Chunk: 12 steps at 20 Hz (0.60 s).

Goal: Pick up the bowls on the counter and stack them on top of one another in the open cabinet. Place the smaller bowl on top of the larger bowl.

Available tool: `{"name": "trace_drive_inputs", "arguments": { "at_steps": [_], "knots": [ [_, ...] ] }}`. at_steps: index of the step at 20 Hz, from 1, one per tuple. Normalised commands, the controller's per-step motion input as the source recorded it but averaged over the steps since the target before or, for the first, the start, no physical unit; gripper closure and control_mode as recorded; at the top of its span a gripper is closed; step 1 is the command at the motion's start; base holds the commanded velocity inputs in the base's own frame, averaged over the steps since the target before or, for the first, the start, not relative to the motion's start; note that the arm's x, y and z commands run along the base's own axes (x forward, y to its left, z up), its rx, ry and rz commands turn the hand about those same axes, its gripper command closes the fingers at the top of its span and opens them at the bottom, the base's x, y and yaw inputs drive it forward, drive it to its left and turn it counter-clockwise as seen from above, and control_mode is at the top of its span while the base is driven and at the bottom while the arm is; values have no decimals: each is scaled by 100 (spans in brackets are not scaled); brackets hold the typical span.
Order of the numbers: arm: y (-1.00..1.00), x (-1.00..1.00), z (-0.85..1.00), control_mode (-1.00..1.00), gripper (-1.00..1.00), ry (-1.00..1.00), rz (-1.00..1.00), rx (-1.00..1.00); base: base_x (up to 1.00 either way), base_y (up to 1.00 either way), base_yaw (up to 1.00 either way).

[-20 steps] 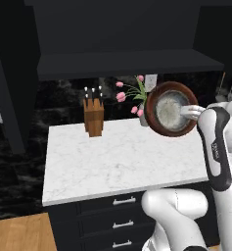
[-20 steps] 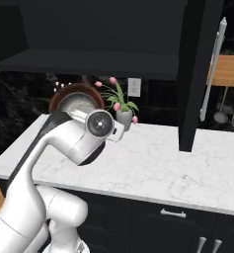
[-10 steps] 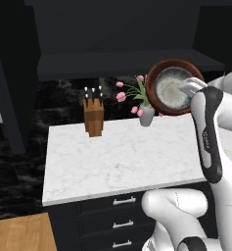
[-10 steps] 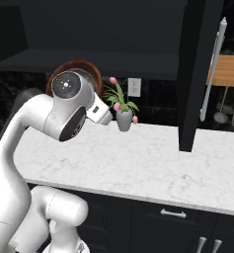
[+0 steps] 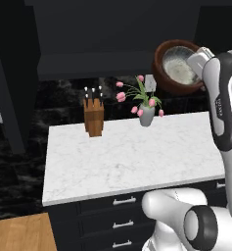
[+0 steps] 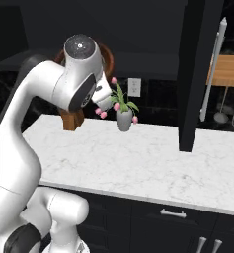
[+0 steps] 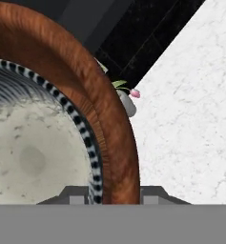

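Hand view has the larger bowl (image 7: 112,138) with the smaller bowl (image 7: 33,147) nested inside, both rims pinched together by the gripper (image 7: 115,193). They ride high above the counter (image 5: 137,157), level with the open cabinet (image 5: 95,61) shelf, tilted.

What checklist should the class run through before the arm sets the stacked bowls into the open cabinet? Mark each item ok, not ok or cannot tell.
1. Grey bowl nested inside the brown bowl: ok.
2. Gripper clamped across the brown bowl's rim: ok.
3. Bowls lifted off the marble counter: ok.
4. Bowls clear of the flower vase: ok, they hang above it.
5. Bowls level: not ok, tipped on their side.
6. Free room on the cabinet shelf: cannot tell, too dark.
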Motion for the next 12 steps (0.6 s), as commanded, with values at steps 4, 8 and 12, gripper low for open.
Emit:
{"name": "trace_drive_inputs", "arguments": {
  "at_steps": [4, 8, 12],
  "knots": [
    [0, 50, 8, -100, 100, -6, -16, 6, 0, 0, 0],
    [0, 70, 0, -100, 100, 0, -13, 0, 0, 0, 0],
    [0, 72, 36, -100, 100, 1, -11, 3, 0, 0, 0]
  ]
}}
